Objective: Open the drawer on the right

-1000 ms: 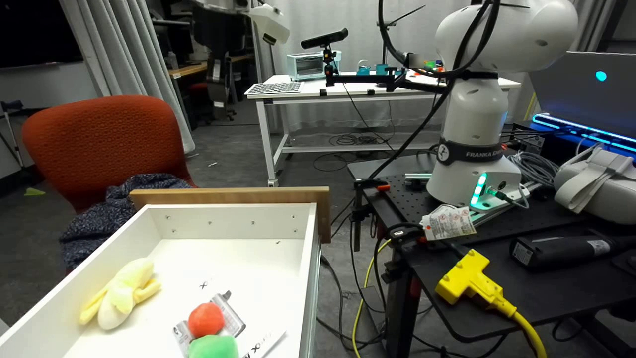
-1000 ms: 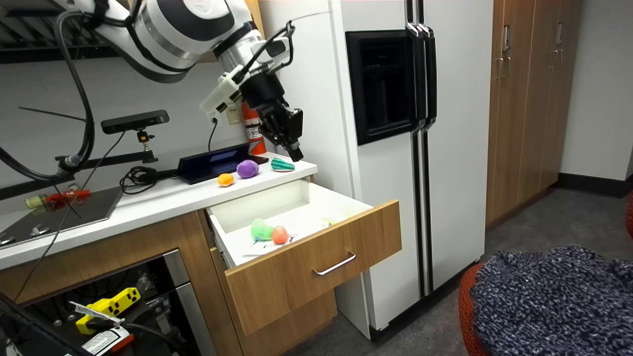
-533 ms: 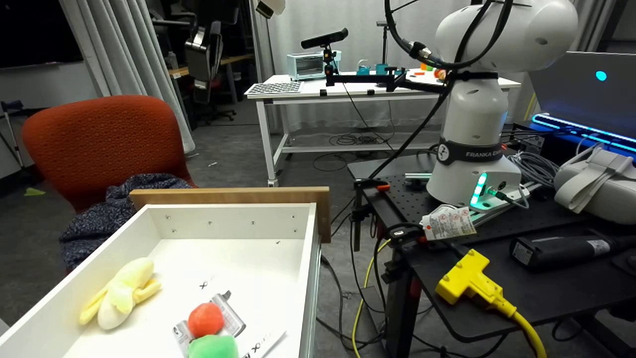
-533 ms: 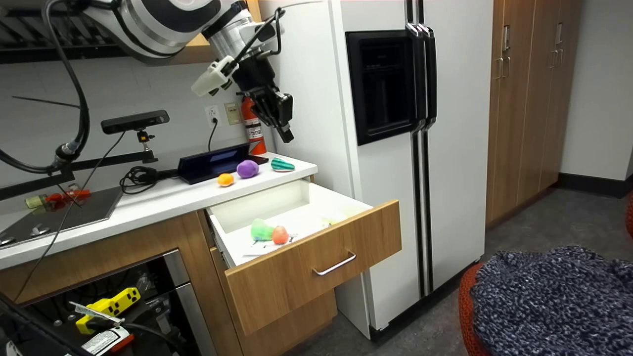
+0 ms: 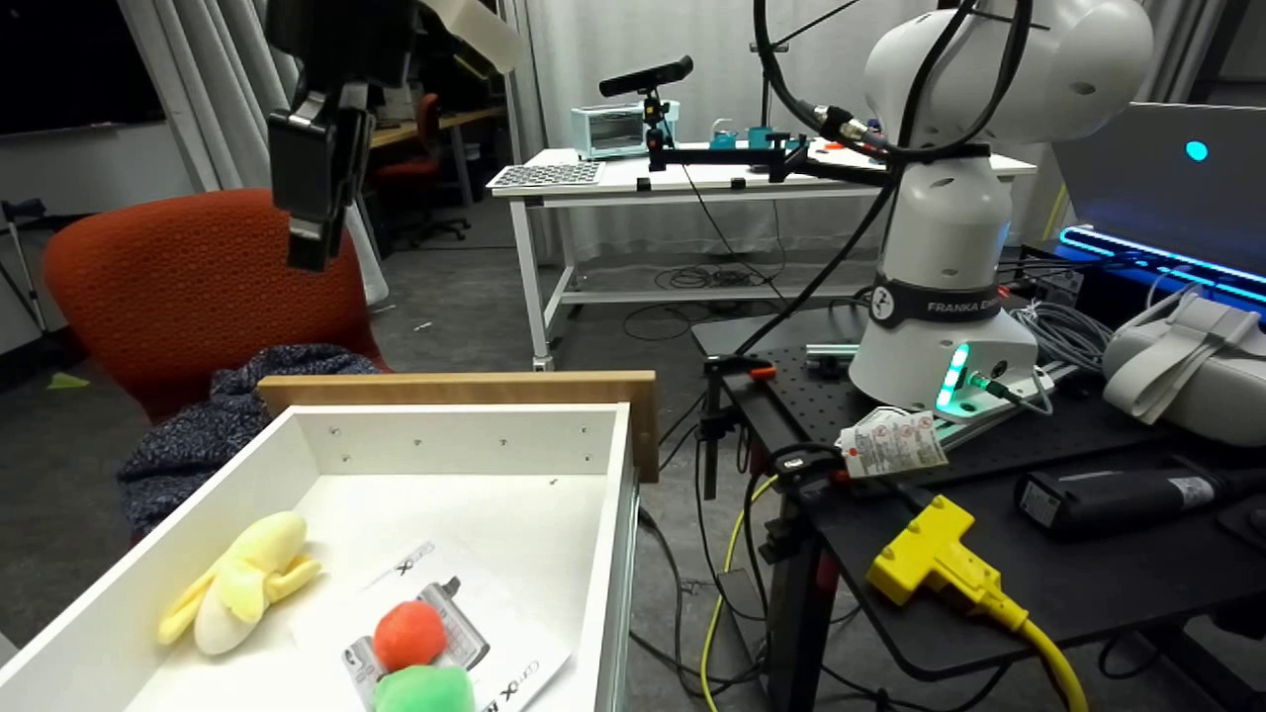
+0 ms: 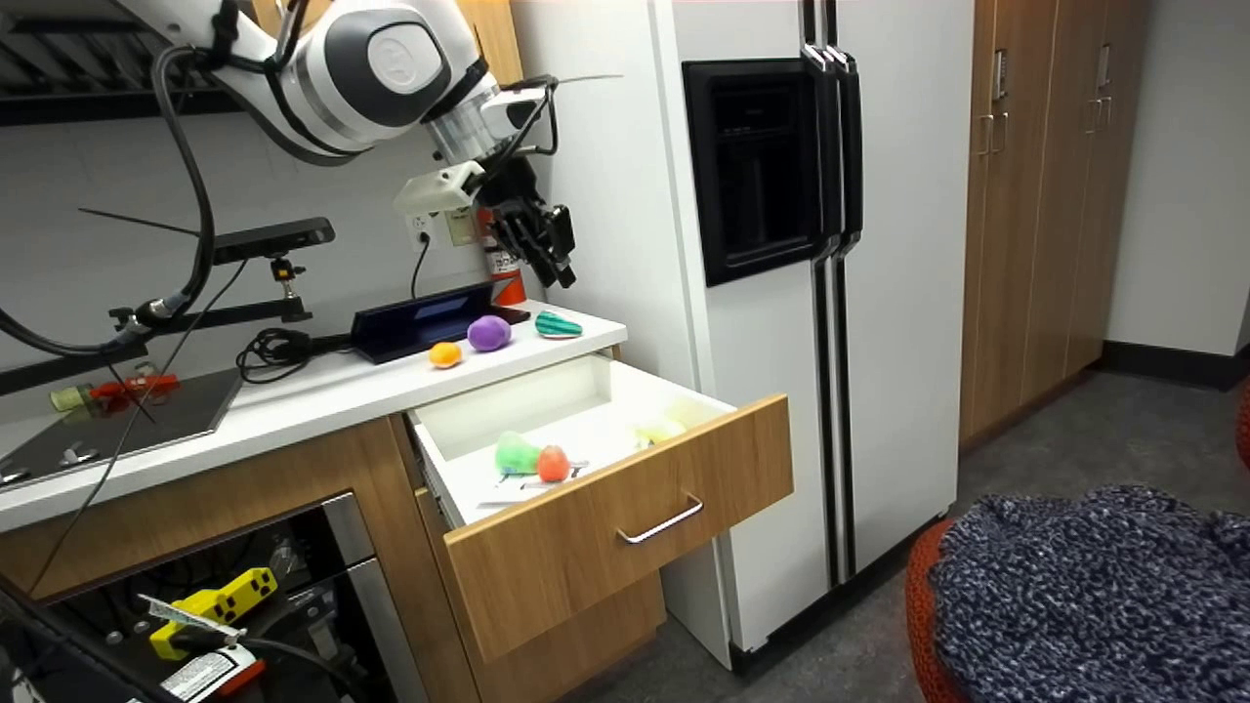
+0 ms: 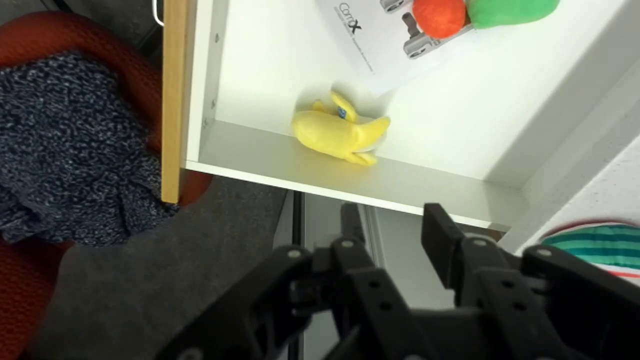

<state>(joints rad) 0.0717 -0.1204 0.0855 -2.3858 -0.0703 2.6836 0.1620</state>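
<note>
In an exterior view the refrigerator stands to the right, so the drawer presumably has room only to run straight out beside it. On the far side and to the left stretches the white counter, with the arm reaching in above it. The drawer, set under the counter's right end, is drawn well out toward the near side; I judge the task done or close to it. The gripper hangs in the air toward the drawer's right side, its fingers spread with nothing between them, likely because no pull is called for now and the height keeps it off the rim. Inside, a printed sheet lies flat. The handle, on the drawer's near face, is well apart from the gripper. A yellow plush toy rests by the right wall; to its left are a green toy and a red toy, the red one on the sheet. All look loose, so a jerk of the drawer could shift them.
</note>
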